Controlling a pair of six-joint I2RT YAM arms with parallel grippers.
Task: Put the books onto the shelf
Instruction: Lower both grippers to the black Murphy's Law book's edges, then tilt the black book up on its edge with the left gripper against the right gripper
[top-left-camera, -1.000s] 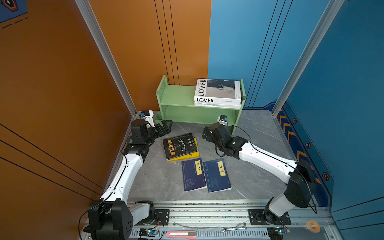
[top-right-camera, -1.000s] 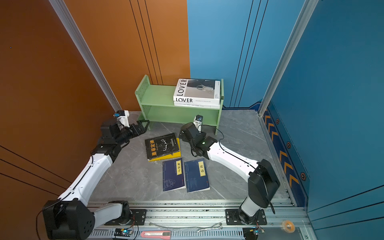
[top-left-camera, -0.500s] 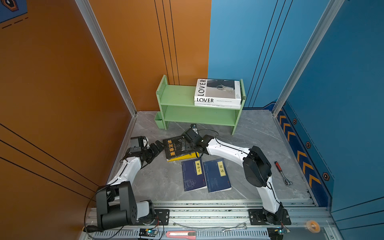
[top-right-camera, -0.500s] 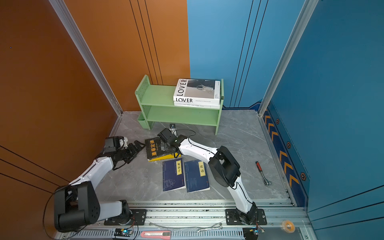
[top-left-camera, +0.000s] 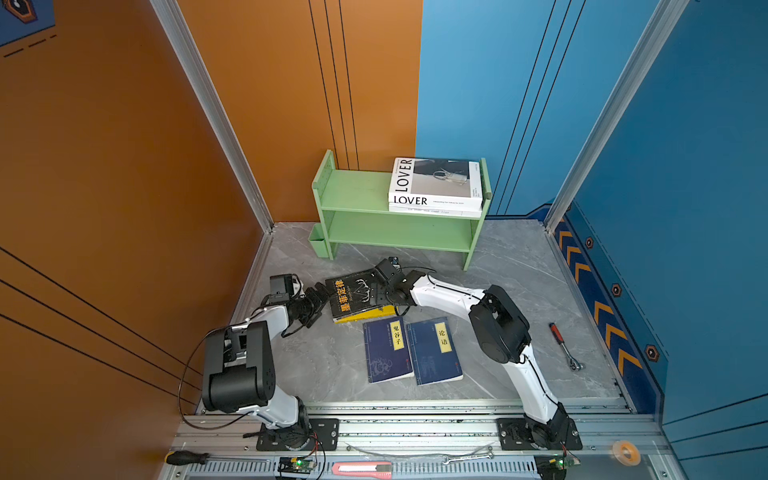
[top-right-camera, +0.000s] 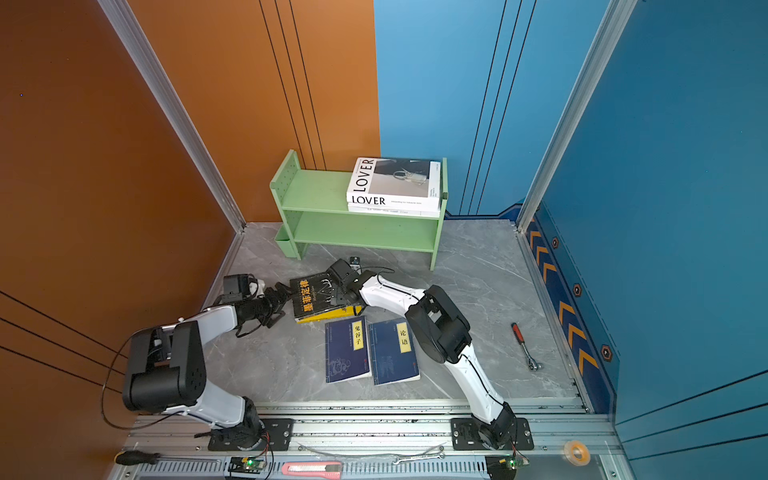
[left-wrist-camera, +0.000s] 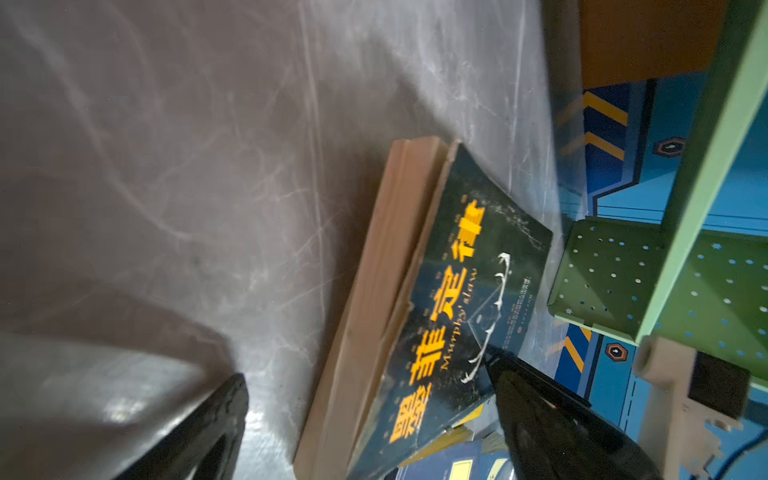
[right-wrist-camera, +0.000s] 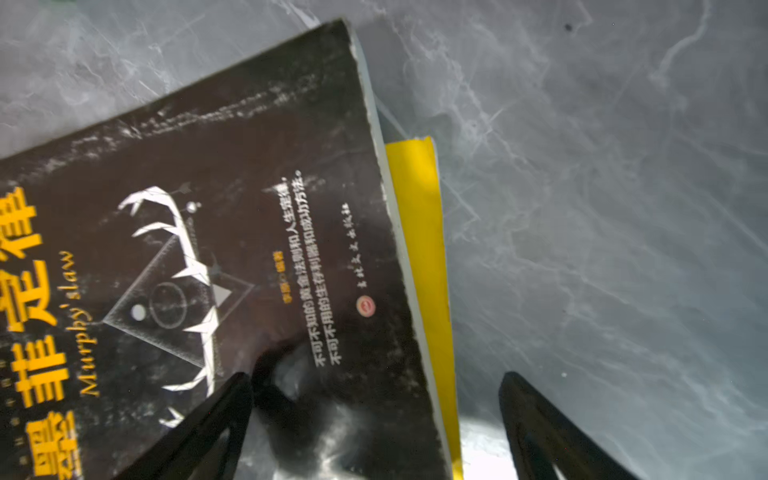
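The black book (top-left-camera: 357, 293) lies on and hides the yellow book (right-wrist-camera: 419, 232) except one strip. The left gripper (left-wrist-camera: 365, 370) and the right gripper (right-wrist-camera: 376, 376) stand wide open over its opposite edges, gripping nothing; whether they touch it is unclear. Behind it, the shelf (top-left-camera: 357, 195) holds the LOVER book (top-left-camera: 436, 178), and the white book (top-left-camera: 436, 212) beneath that shows only an edge.

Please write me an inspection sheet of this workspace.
Surface: grey marbled tabletop.
Job's things: green shelf holds LOVER book on white book, top tier; black book lies on yellow book; two navy books flat nearby.
Clutter: ratchet on the tabletop; screwdriver, box cutter, spanner, tape roll on the front rail.
Grippers: left gripper and right gripper both open, jaws astride opposite edges of the black book.
Cables: black cable loops off the left arm.
Surroundings: orange wall, blue wall.
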